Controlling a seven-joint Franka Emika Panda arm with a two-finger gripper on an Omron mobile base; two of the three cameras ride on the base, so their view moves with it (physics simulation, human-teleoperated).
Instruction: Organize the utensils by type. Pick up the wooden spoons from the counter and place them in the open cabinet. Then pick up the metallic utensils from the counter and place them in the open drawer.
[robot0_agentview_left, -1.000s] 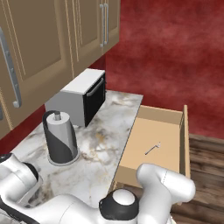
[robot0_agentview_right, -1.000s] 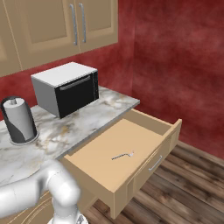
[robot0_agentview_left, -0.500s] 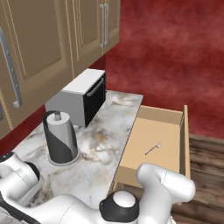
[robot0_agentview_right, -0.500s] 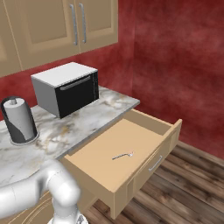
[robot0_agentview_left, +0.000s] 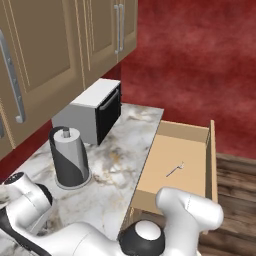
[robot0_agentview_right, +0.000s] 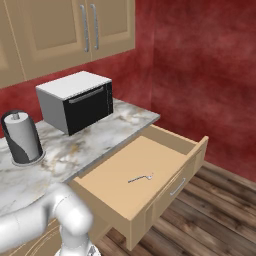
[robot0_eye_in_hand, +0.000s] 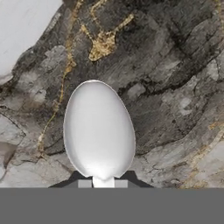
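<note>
Hand view looks straight down on the dark-veined marble worktop (robot0_eye_in_hand: 175, 65), with a silver-grey metal spoon (robot0_eye_in_hand: 99, 129) in the middle of the picture. Its oval bowl faces the camera, and its neck runs down between the two dark finger tips of the pincer (robot0_eye_in_hand: 103, 182), which are pressed in on the neck from both sides, pinching the spoon. Whether the spoon touches the marble or hangs just over it cannot be told.

In the left base view the open drawer (robot0_agentview_left: 207, 150) stands pulled out from under the worktop's right edge, and a small thin metal utensil (robot0_agentview_left: 174, 169) lies on its pale bottom, near the middle. On the worktop stand a paper towel roll in a dark holder (robot0_agentview_left: 68, 157) and, behind it, a grey toaster oven (robot0_agentview_left: 92, 110) under the tan wall cabinets (robot0_agentview_left: 55, 55).
</note>
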